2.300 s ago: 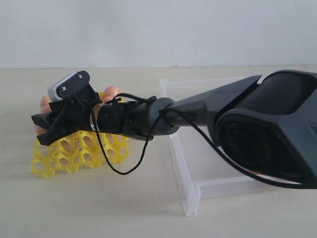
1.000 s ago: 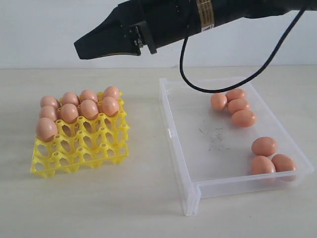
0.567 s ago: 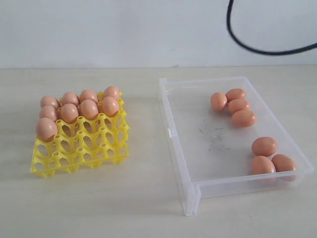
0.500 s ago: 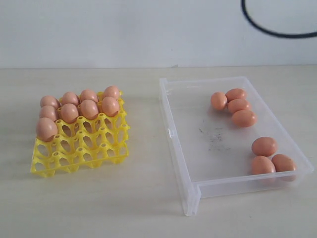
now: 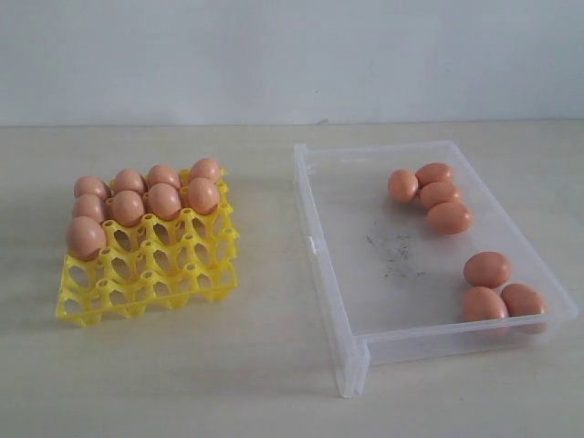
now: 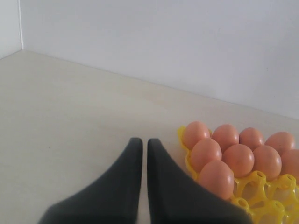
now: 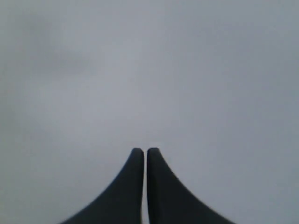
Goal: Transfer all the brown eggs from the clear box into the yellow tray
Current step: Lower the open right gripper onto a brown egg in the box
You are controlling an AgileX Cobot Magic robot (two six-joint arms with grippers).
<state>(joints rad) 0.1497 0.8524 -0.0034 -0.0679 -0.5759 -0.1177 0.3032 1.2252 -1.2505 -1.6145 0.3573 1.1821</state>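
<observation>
You were partway through the job, between one egg and the next. Nine eggs (image 5: 164, 201) sat in the tray (image 5: 146, 274) on the left, filling its two far rows, with one more in the left-hand cup of the row in front. Seven more lay in the box (image 5: 315, 246) on the right: four bunched near its far right side and three near its near right corner.

Neither arm showed in the exterior view. Your left gripper (image 6: 141, 142) was clenched with nothing between its jaws, pointing over bare table (image 5: 255, 365) just beside the egg-filled part of the tray. Your right gripper (image 7: 141, 151) was clenched and empty too, facing only blank wall.

The next move, as I judged it, called for opening the right gripper and bringing it down into the box on one egg. The leftmost egg of the far group looked the easiest, since it had the most room around it. The eggs touched their neighbours, so a jaw could nudge one aside.

The box walls were low, but the three near eggs lay close to the right and near walls, leaving little room there. The box's left half was bare. The tray's near cups were open, with free table between tray and box for the carry.
</observation>
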